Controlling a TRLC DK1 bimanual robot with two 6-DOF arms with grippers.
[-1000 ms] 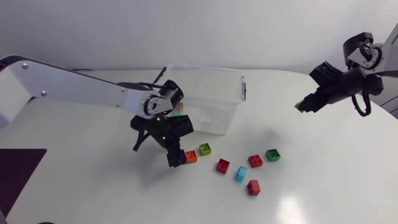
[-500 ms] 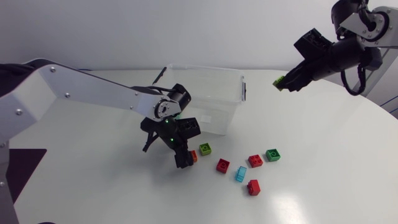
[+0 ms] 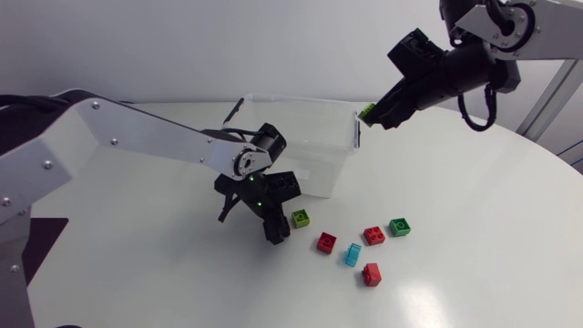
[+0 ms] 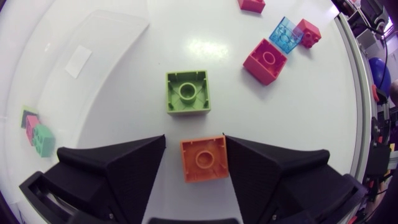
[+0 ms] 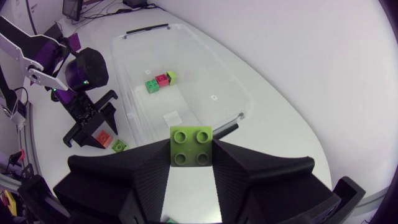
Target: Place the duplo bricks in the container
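- A white table [image 3: 474, 273] with a rounded edge carries everything. The clear container [image 3: 319, 178] stands toward its far edge, about midway along.
- The right gripper [image 3: 381, 111] is clenched on a light-green brick [image 5: 191, 146], one finger on each side of it. Within the last second this arm has swung in from the table's right edge. The brick now hangs at the container's right end, roughly at the rim. I judge it needs to go a little further over the opening before it is let go.
- The left gripper [image 4: 194, 140] has its fingers spread and straddles an orange brick [image 4: 204, 158] lying on the table in front of the container's near wall. A gap shows on one side of the brick, so it is not yet gripped.
- A second ago that brick showed beside the fingers in the head view. The gripper has since shifted over it and hides it there, so a pick looks close.
- A group of small bricks [image 5: 160, 79], green, pink and lime, already lies on the container floor.
- Still loose between the container and the table's near edge are a lime brick [image 3: 300, 218], red bricks [image 3: 373, 235], a dark-green brick [image 3: 399, 226] and a clear blue brick [image 3: 352, 254].
- No brand or writing can be read. A pale sticker [image 5: 171, 118] on the container floor shows no legible print.
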